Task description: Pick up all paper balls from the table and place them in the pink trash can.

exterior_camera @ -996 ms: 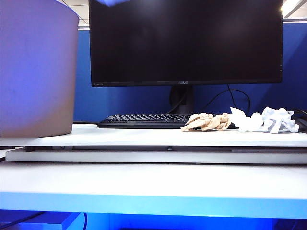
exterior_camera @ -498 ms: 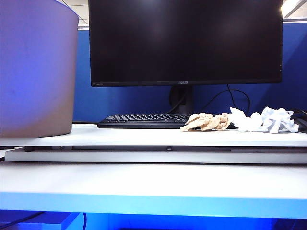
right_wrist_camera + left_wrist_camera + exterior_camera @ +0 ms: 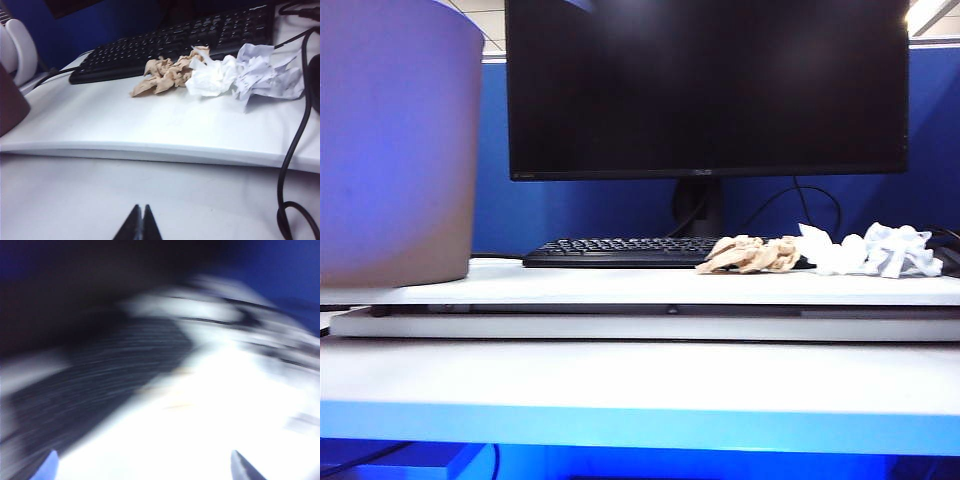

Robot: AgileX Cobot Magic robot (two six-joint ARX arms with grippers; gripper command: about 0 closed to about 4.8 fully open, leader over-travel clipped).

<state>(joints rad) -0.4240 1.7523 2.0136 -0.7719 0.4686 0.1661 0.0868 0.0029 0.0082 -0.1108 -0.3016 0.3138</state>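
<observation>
Lying in a close row on the raised white board of the surface (image 3: 620, 288), 3 paper balls show: a tan paper ball (image 3: 752, 254), a white paper ball (image 3: 832, 252) touching it, and a second white paper ball (image 3: 902, 250) pressed against that one. All 3 sit just in front of the black keyboard (image 3: 620, 251), below the dark monitor (image 3: 706, 88). The pink trash can (image 3: 398, 140) stands well apart from them at the far left of the exterior view.

The right tool (image 3: 139, 225) is clenched, its 2 tips pressed together over the bare lower surface, with the tan paper ball (image 3: 165, 76) and the 2 white ones (image 3: 212, 76) (image 3: 265, 72) beyond it on the board, none touching it. A black cable (image 3: 295, 145) loops beside them.

The left tool (image 3: 142, 467) is released, its 2 tips spread wide apart with nothing between them. Its view is heavily blurred; only the dark keyboard (image 3: 95, 385) and white surface (image 3: 200, 425) can be made out.
</observation>
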